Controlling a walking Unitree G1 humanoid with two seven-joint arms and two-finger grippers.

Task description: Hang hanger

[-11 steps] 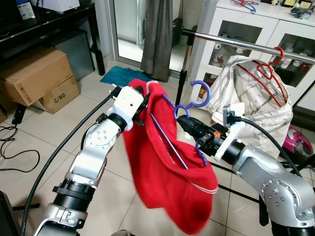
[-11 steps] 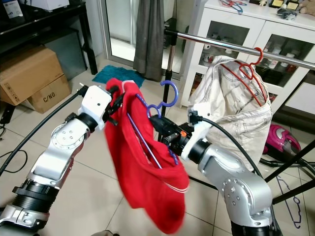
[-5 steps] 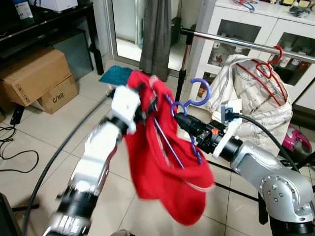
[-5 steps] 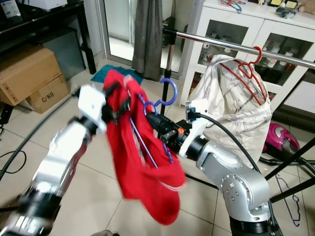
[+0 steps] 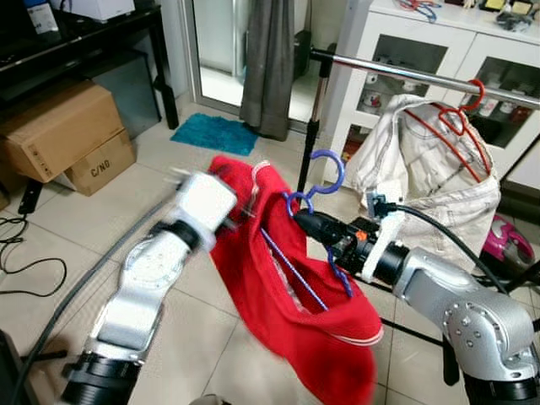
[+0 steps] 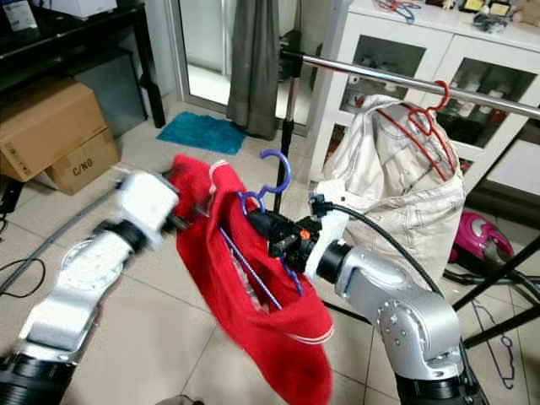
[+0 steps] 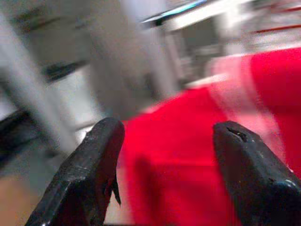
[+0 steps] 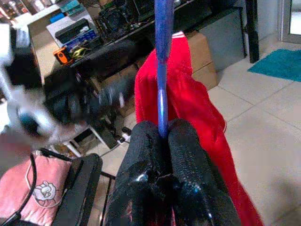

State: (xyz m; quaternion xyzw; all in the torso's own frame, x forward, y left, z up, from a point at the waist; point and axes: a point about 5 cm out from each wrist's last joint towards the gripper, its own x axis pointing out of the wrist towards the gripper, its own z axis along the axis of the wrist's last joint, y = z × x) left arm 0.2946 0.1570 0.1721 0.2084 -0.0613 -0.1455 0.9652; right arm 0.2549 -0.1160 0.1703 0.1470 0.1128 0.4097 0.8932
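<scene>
A blue hanger (image 5: 325, 173) carries a red garment (image 5: 287, 312) that sags down from it toward the floor. My right gripper (image 5: 305, 222) is shut on the hanger just below its hook; the right wrist view shows the fingertips (image 8: 141, 136) pinched on the blue wire (image 8: 162, 70). My left gripper (image 7: 167, 141) is open, close to the garment's upper left edge, with red cloth (image 7: 188, 155) just beyond its fingers; that arm is blurred. The chrome rail (image 5: 396, 74) runs above and behind the hook, to the right.
A white garment (image 5: 430, 160) on a red hanger (image 5: 460, 118) hangs from the rail. Behind stand a white cabinet (image 5: 439, 46) and a grey curtain (image 5: 270, 59). A cardboard box (image 5: 59, 126) and teal mat (image 5: 218, 133) lie on the tiled floor.
My left arm has shifted slightly and its gripper is now open off the garment, which has dropped lower. The right gripper with the hanger has shifted slightly left and down.
</scene>
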